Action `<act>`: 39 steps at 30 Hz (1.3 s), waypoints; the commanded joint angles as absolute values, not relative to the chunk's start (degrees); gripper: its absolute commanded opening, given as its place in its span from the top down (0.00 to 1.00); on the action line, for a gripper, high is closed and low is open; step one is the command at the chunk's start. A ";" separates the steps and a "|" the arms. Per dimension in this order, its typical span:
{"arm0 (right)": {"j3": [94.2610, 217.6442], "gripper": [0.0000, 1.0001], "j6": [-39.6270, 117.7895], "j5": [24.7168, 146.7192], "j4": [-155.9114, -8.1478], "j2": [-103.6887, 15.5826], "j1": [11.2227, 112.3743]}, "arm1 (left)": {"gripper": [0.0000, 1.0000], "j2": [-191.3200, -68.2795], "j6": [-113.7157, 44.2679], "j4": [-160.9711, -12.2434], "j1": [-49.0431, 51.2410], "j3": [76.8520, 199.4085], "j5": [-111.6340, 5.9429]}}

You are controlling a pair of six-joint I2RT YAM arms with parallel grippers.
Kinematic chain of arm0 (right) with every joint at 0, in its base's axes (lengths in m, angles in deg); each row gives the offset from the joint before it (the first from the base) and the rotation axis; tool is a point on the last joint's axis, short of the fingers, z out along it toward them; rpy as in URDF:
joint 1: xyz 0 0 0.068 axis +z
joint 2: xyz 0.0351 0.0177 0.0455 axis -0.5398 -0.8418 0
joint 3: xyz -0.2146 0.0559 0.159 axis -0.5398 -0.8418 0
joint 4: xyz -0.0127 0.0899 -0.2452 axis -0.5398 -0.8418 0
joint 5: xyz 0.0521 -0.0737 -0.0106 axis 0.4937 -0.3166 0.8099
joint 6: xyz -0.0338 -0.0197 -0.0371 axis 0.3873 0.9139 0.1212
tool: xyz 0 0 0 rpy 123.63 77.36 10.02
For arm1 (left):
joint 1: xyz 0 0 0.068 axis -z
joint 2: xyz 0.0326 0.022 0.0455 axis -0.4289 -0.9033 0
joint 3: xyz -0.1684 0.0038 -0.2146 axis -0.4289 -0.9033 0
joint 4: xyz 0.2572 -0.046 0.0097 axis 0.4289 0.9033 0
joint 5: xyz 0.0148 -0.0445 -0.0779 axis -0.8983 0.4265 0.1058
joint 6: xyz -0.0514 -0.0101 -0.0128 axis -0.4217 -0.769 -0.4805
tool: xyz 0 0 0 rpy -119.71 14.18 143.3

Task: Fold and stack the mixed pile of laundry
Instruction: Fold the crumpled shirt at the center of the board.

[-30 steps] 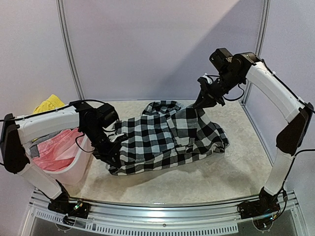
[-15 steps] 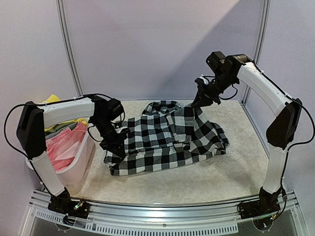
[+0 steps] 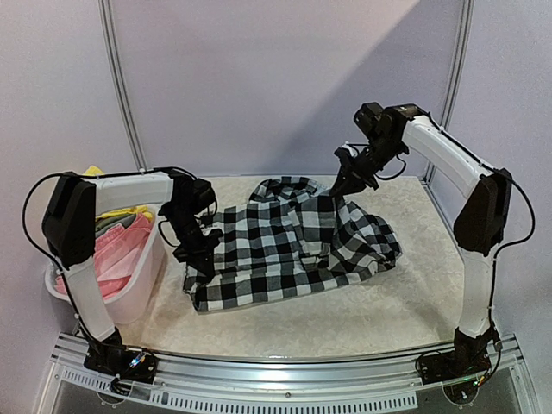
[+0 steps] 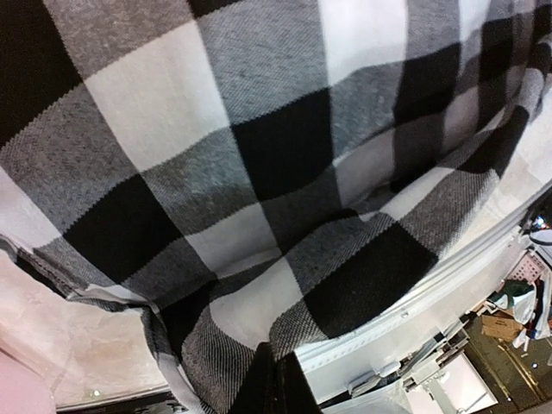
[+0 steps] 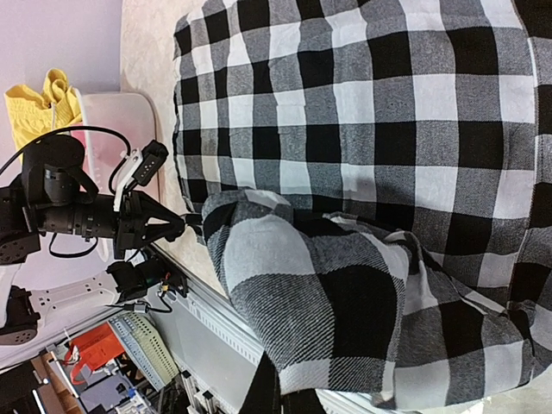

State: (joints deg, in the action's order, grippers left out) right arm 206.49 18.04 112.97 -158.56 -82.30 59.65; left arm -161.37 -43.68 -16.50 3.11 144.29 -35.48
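**On the table, a checked shirt pinched at two edges**

Across the pale table (image 3: 362,323) we see the black-and-white checked shirt (image 3: 285,246) spread out and rumpled, covering most of the middle. Its near edge lies flat, while its far right part rises off the surface in a peak.

At the table's left end stands the white plastic basket (image 3: 138,289), just beside the shirt's left edge. Inside it we see the pink piece (image 3: 116,250), and the bright yellow one (image 5: 39,108) hangs over its far rim.

The left gripper (image 3: 200,259) sits low at the shirt's left edge, next to the basket, with its jaws closed tight on the checked cloth. The right gripper (image 3: 338,188) hangs above the far right part, and its jaws are clamped on the lifted peak of the same shirt.
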 commanded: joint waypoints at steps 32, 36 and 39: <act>212.60 1.00 25.30 116.23 -147.81 -94.76 56.10 | 0.65 -153.55 -38.66 -38.47 14.50 153.56 -54.97; 212.59 1.00 24.98 114.10 -146.93 -95.44 56.07 | 0.54 -156.20 -37.16 -44.54 16.53 154.56 -51.98; 212.59 0.80 24.73 108.00 -146.16 -95.94 54.93 | 0.51 -159.77 -37.00 -46.05 17.90 157.52 -51.18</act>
State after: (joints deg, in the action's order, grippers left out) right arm 211.32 24.90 114.22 -148.70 -94.43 56.57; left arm -155.58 -39.07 -39.71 16.14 153.99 -54.21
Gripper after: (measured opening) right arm 0.045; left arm 0.478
